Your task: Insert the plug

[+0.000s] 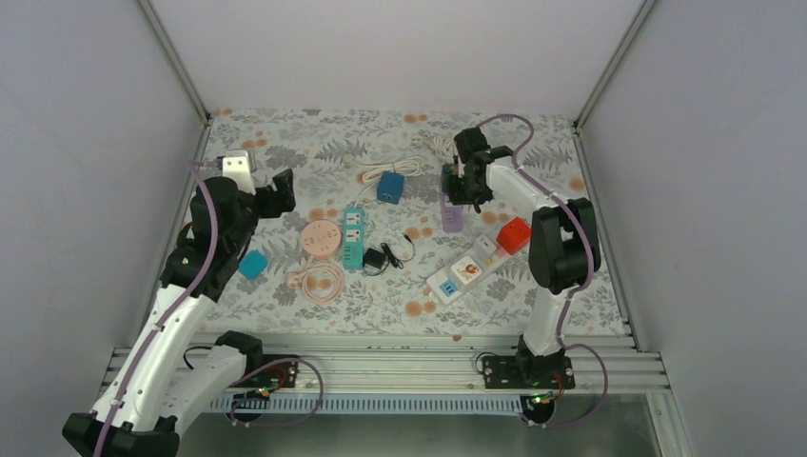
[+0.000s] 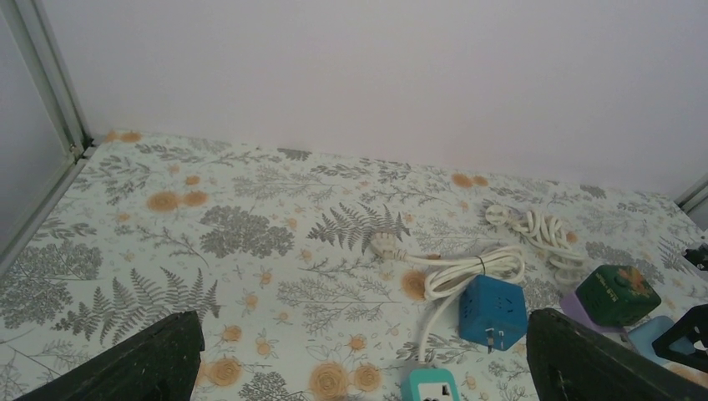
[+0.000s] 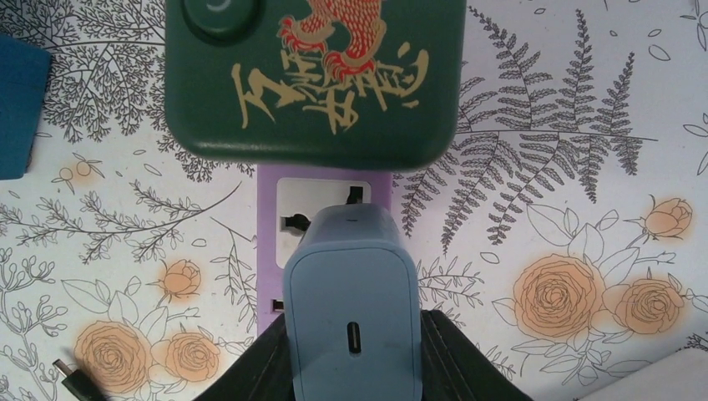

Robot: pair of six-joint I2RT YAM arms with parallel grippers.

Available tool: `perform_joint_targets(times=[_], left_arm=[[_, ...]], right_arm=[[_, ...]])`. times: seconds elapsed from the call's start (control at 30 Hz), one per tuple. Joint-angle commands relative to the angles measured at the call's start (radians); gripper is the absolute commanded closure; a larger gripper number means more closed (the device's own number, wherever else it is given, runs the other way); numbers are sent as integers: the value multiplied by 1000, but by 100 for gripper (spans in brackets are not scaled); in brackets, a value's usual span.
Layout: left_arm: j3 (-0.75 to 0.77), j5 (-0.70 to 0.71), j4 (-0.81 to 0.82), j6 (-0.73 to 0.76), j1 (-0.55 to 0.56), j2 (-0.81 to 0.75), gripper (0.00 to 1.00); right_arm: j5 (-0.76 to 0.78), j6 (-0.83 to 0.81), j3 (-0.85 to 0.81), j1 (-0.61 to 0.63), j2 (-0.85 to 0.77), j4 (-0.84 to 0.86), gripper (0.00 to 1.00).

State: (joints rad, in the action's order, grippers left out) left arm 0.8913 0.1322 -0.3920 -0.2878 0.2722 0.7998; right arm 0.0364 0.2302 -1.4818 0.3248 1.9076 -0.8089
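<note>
My right gripper (image 3: 351,355) is shut on a grey-blue charger plug (image 3: 351,292), whose USB-C port faces the camera. The plug stands over a socket of the purple power strip (image 3: 269,242); part of that socket's white face shows just beyond it. Its prongs are hidden. A dark green adapter (image 3: 317,75) with gold and red print sits on the strip's far end. From above, the right gripper (image 1: 463,186) hangs over the purple strip (image 1: 453,221) at the back right. My left gripper (image 2: 367,355) is open and holds nothing, above the mat at the back left (image 1: 262,181).
A blue cube socket (image 1: 390,187) with a coiled white cable, a teal strip (image 1: 353,238), a pink round socket (image 1: 321,238) and a black adapter (image 1: 377,259) lie mid-table, and a light blue cube (image 1: 252,264) lies at the left. A white strip (image 1: 463,270) with a red cube (image 1: 513,234) lies right of centre.
</note>
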Motion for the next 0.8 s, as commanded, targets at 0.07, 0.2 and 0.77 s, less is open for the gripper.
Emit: perform_joint_targets(times=[0.07, 0.2, 0.77], left_arm=[[-12, 19, -3, 19, -2, -18, 4], [-14, 20, -2, 21, -3, -22, 4], [-18, 21, 1, 22, -4, -16, 3]], right_arm=[[18, 1, -46, -7, 38, -13, 80], [31, 15, -42, -7, 47, -8, 81], [50, 37, -16, -5, 67, -34, 81]])
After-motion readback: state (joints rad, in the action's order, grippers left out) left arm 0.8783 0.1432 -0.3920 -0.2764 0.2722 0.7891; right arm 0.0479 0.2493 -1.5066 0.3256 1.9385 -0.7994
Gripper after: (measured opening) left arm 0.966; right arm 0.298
